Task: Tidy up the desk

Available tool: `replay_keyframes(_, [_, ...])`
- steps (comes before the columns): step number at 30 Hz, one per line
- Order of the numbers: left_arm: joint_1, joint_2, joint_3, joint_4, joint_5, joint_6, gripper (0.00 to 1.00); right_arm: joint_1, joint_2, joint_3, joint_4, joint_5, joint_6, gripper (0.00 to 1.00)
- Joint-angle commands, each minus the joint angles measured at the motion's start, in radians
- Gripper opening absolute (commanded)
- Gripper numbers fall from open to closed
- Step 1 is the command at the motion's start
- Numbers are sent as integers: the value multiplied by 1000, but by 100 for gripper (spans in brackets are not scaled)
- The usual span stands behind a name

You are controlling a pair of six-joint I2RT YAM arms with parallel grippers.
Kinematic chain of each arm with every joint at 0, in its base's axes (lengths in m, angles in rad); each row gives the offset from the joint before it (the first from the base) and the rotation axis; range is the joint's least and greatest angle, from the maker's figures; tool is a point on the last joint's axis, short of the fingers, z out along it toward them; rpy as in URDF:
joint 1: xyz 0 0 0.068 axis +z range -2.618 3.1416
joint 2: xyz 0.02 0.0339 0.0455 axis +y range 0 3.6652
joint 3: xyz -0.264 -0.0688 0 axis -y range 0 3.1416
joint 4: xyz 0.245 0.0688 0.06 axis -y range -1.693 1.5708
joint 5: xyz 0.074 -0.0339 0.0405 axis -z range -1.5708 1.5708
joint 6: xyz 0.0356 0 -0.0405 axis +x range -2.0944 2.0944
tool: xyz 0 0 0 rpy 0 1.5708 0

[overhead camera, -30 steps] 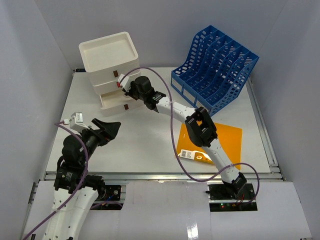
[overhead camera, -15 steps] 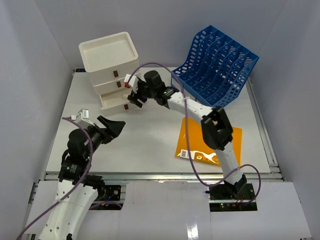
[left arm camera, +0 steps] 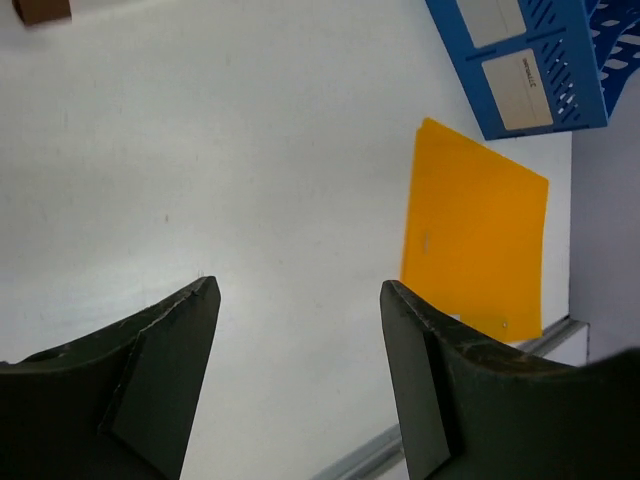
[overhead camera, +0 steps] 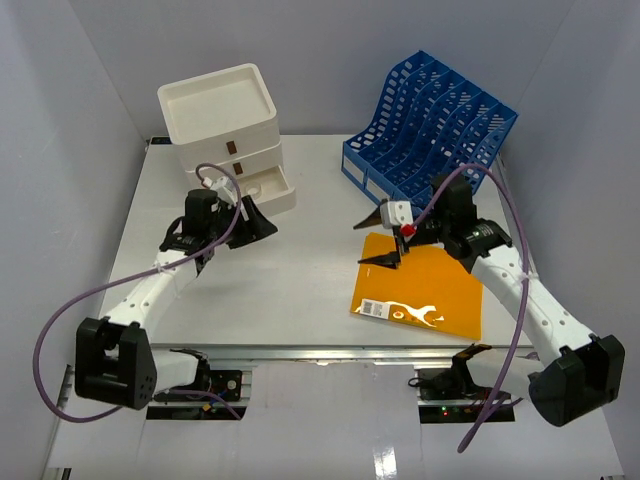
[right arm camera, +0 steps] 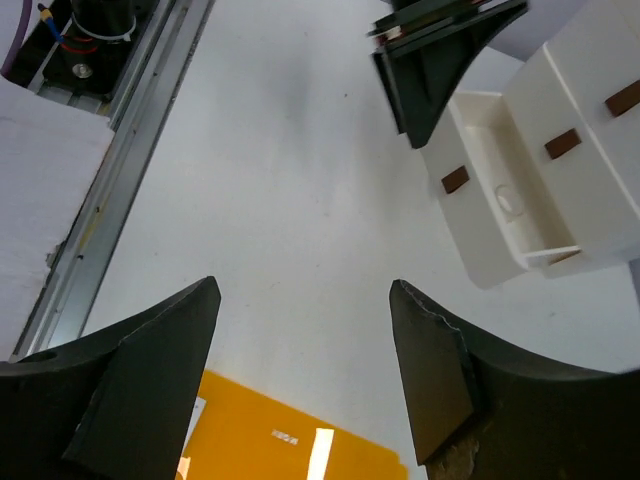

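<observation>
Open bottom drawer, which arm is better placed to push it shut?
Left. The left gripper, open, sits right beside the drawer; the right gripper hovers farther off by the orange folder.

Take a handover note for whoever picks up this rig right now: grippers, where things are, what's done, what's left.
Grippers: left gripper open, empty, beside the drawer box; right gripper open, empty, over the far corner of the orange folder.
Things: bottom drawer pulled out; folder flat on the desk, in front of the blue file rack.
Done: bottom drawer opened, roll of tape in it.
Left, probably: file the folder, shut the drawer.
</observation>
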Motion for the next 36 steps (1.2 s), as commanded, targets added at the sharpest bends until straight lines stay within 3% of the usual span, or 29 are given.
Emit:
replay_keyframes(1, [-6,144,182,-37,-47,338,74,-48,-83,-138,-85,-134,-131,73])
replay_keyframes(5, [-21,233,251,-60,-112,640,75,-105,-126,-190,-87,-188,-145,70])
replay_keyframes(11, [-23,293,264,-54,-141,864,78,-184,-137,-219,-91,-236,-142,69])
replay_keyframes(15, [-23,331,273,-47,-105,955,65,-208,-138,-221,-85,-226,-131,66])
replay_keyframes(23, [-25,413,235,19,-74,1022,44,-220,-147,-226,-83,-192,-129,64])
replay_keyframes(26, [-25,432,202,100,-123,1039,27,-222,-142,-227,-81,-197,-129,64])
replay_keyframes(27, [-25,439,189,124,-154,1042,25,-223,-138,-229,-81,-198,-127,64])
replay_keyframes(32, [-25,508,229,212,-192,1074,27,-233,-130,-231,-81,-186,-128,63])
replay_keyframes(36, [-21,573,274,258,-255,1099,35,-244,-123,-232,-81,-172,-133,63])
